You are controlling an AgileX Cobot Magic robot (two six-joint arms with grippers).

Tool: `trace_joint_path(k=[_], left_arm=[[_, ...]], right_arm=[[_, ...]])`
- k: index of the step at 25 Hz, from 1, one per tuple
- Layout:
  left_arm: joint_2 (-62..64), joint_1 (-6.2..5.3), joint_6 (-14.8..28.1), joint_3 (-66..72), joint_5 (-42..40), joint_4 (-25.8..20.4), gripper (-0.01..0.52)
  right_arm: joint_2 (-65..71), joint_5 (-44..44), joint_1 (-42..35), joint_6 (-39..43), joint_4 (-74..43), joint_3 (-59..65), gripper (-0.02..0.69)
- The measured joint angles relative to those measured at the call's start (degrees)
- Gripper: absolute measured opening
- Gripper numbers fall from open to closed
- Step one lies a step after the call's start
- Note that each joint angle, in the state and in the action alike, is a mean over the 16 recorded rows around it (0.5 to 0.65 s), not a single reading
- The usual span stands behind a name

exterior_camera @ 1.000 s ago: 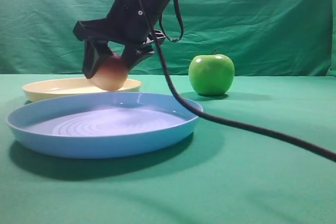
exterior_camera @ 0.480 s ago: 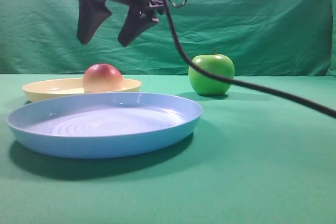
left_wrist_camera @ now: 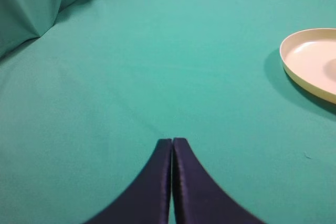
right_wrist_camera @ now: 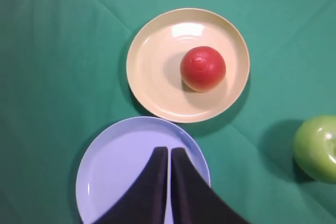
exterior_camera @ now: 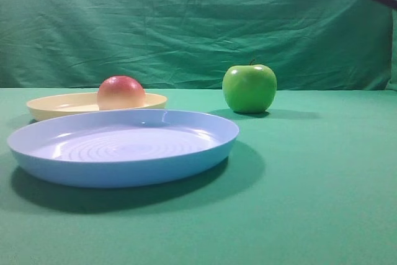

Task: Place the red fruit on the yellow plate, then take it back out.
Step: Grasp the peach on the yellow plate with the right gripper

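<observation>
1. I'm seeing open green cloth [right_wrist_camera: 47, 51] lying around both plates; the glossy green apple [right_wrist_camera: 316, 149] is sitting well off to the pincer's right.
2. The small round red fruit [right_wrist_camera: 203, 68] is resting free on the shallow pale yellow plastic plate [right_wrist_camera: 149, 72], ahead of my right pincer [right_wrist_camera: 168, 153].
3. That pincer is hanging high over the round light-blue plate [right_wrist_camera: 105, 177], pointing down, jaws pressed together, holding nothing.
4. My left pincer [left_wrist_camera: 172, 142] is likewise pinched closed, empty, over bare cloth.

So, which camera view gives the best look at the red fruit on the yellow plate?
The right wrist view: it looks straight down, showing the whole red fruit sitting right of centre on the yellow plate. The exterior high view shows the fruit only from the side. The left wrist view shows just part of the plate, no fruit.
</observation>
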Motion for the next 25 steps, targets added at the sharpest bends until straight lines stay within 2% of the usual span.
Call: trace_joint_path(k=[11, 19, 25], left_arm=[[0.00, 0.00, 0.00, 0.00, 0.00, 0.00, 0.000], [0.00, 0.00, 0.00, 0.00, 0.00, 0.00, 0.000], [0.00, 0.00, 0.00, 0.00, 0.00, 0.00, 0.000]], right_arm=[[-10.68, 6.81, -1.68, 7.48, -6.40, 0.00, 0.000], [-21.45, 7.48, -5.60, 8.67, -8.46, 1.44, 0.000], [-32.68, 5.89, -10.06, 8.74, -8.89, 7.95, 0.000]])
